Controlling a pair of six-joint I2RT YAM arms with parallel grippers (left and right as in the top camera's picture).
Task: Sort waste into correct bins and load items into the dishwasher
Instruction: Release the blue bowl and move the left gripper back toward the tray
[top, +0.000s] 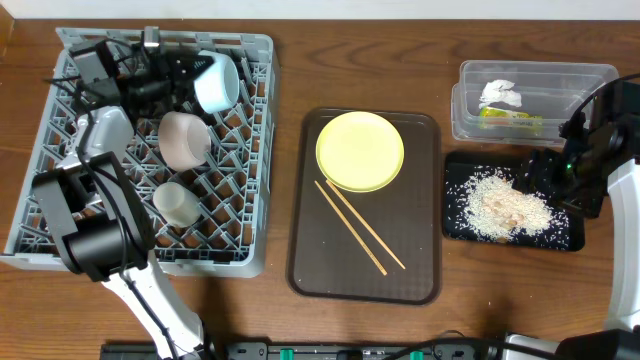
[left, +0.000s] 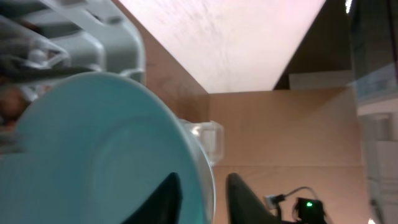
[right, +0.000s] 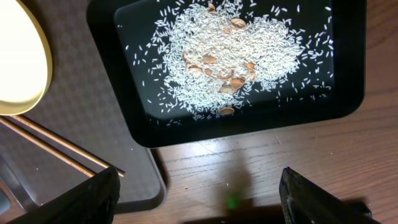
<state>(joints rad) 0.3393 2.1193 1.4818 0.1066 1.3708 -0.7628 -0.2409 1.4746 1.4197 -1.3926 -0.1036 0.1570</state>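
Observation:
The grey dish rack (top: 250, 150) holds a light blue bowl (top: 215, 82) on its side, a pale pink bowl (top: 185, 140) and a white cup (top: 177, 203). My left gripper (left: 202, 186) straddles the blue bowl's (left: 93, 149) rim with a small gap, slightly open. A yellow plate (top: 360, 150) and chopsticks (top: 360, 225) lie on the brown tray (top: 420, 270). The clear tub (top: 590, 75) holds the tissue (top: 500, 93) and wrapper (top: 510, 115). The black tray (top: 565, 240) holds rice scraps (top: 500, 205). My right gripper (right: 199, 180) is wide open and empty over the black tray (right: 249, 134).
The left arm's body (top: 95, 220) hangs over the rack's front left corner. The right arm (top: 600, 150) stands at the right edge next to both bins. The right wrist view shows the brown tray's corner (right: 93, 124), chopstick ends (right: 56, 149) and the plate's edge (right: 18, 62).

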